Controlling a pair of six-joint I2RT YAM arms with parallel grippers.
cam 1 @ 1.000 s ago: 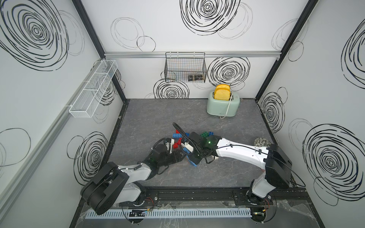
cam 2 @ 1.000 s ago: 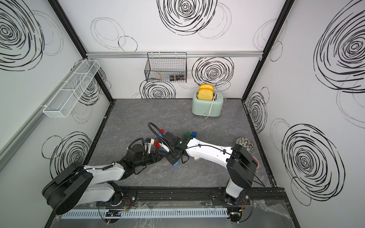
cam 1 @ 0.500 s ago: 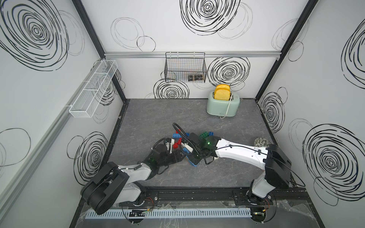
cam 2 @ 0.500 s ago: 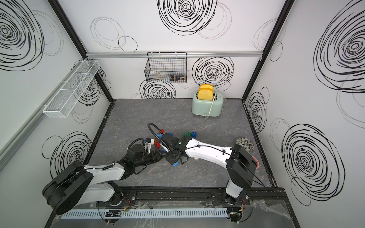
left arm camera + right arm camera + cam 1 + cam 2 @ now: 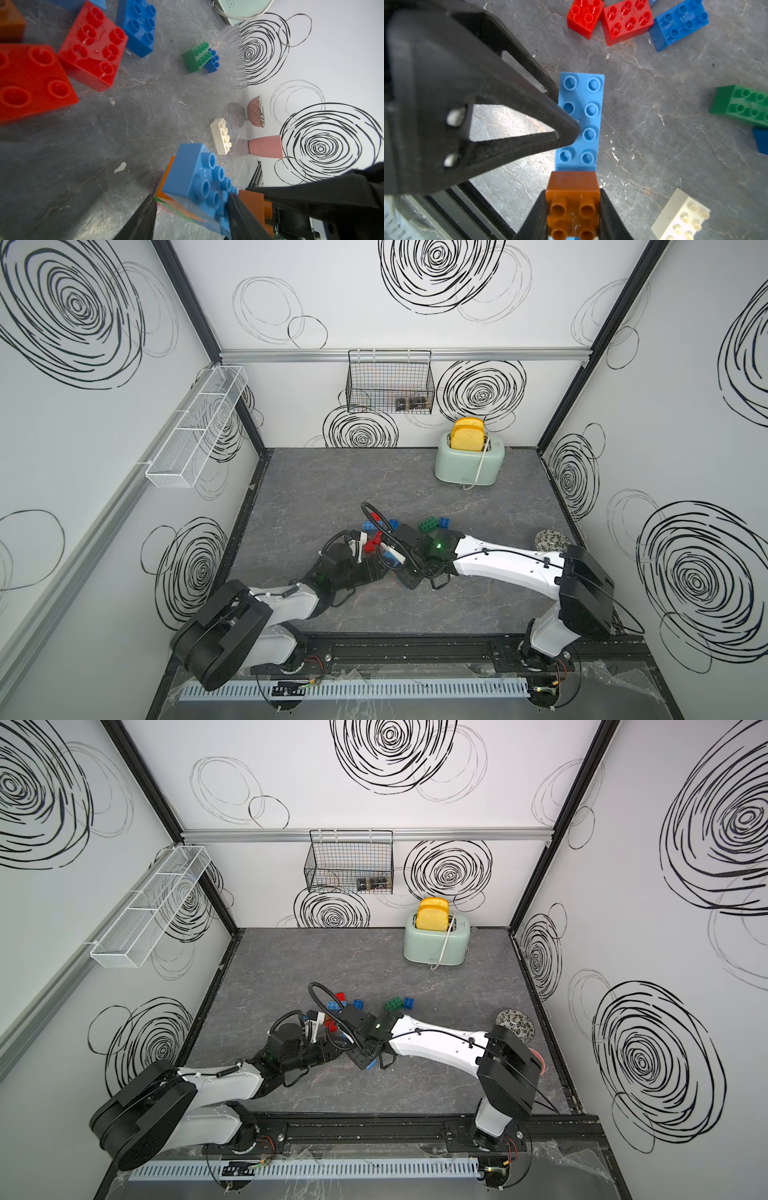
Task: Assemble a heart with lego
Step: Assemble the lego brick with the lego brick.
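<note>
- So far only a small start on the heart shows: a light blue brick [image 5: 581,97] with a brown brick [image 5: 572,182] at its near end, held between the two arms.
- At that end the right tool [image 5: 572,199] is clenched on the brown brick, one finger on each side of it.
- Opposite it, the left tool [image 5: 191,199] pinches the light blue brick through its thickness, with one finger on the stud face and the other behind.
- Whether the brown brick is fully seated I cannot tell. The joint is hidden, and the thin coloured layers [image 5: 172,200] under the light blue brick may be further pieces.
- Most of the shape is left to build, by my reading.
- Ahead of the right tool's tips, a small red brick [image 5: 584,16], a large red brick [image 5: 627,20] and a dark blue brick [image 5: 679,25] lie loose on the surface [image 5: 654,124].
- A green brick [image 5: 741,104] lies farther off, and a white brick [image 5: 681,218] sits close beside the right tool.
</note>
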